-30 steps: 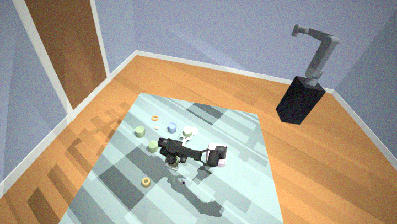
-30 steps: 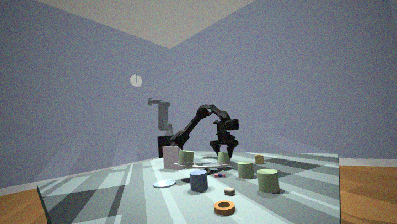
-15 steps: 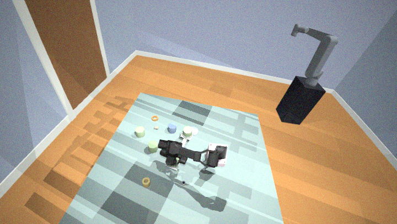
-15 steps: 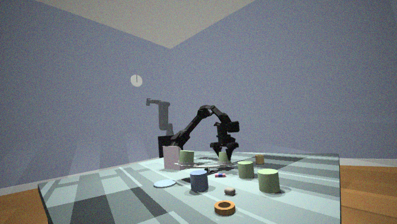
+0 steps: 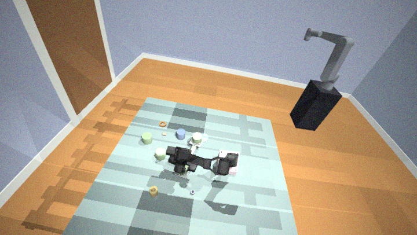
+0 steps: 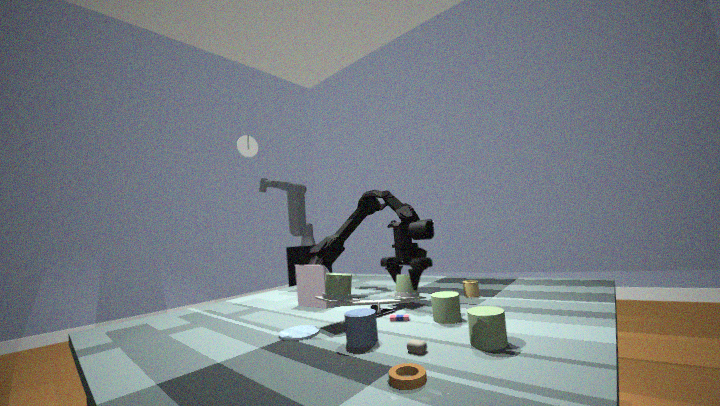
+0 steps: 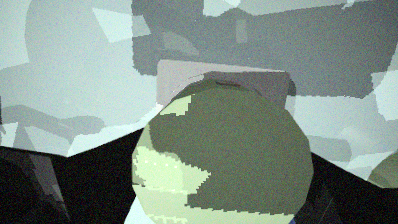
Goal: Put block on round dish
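Note:
My gripper [image 5: 184, 169] [image 6: 404, 283] [image 7: 216, 137] is shut on a green cup [image 6: 402, 282] [image 7: 240, 145]. One finger stands on each side of it. This cup is at one end of the small balance [image 6: 370, 302] [image 5: 193, 149]; I cannot tell if it is clear of its pan. The identical green cup [image 5: 197, 138] [image 6: 338, 285] stands on the other end. The pale blue round dish [image 5: 205, 138] [image 6: 298, 332] lies flat on the table beside that other end, with no cup above it. The block is not visible.
Two loose green cups [image 5: 147, 138] [image 5: 160, 154] [image 6: 487, 328] [image 6: 446, 307], a blue cup [image 5: 180, 134] [image 6: 361, 330], a beige piece [image 5: 164, 133] [image 6: 416, 346], an orange ring [image 6: 407, 384], a yellow hollow cylinder [image 6: 470, 288] and a red-blue bar [image 6: 399, 317] stand around. A pink box [image 6: 310, 285] is near the arm's base.

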`<state>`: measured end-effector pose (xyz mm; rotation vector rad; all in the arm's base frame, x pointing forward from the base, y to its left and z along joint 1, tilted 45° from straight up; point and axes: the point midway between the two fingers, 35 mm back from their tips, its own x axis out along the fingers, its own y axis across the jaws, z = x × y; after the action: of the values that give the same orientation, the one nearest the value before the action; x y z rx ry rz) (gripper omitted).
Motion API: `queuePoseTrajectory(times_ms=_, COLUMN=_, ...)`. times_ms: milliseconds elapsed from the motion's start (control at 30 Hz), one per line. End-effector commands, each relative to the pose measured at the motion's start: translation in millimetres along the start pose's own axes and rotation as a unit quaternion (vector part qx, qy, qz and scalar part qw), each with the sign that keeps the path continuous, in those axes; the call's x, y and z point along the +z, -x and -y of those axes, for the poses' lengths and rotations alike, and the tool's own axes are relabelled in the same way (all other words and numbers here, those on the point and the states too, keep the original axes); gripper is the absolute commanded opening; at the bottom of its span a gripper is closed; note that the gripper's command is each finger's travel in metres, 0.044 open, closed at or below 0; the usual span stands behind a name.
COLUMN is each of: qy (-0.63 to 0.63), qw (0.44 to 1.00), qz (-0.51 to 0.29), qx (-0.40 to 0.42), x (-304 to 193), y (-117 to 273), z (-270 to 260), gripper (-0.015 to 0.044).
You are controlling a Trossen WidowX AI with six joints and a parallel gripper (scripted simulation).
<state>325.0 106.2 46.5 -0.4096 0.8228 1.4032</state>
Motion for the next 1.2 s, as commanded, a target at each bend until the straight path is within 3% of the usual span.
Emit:
queuePoseTrajectory(times_ms=0, qy=0.002, qw=1.000, qz=0.000, qx=-0.005, x=0, y=7, z=4, gripper=0.0000)
queuePoseTrajectory(times_ms=1167, qy=0.001, qw=1.000, qz=-0.003, qx=-0.006, x=-1, y=51, z=9, gripper=0.0000)
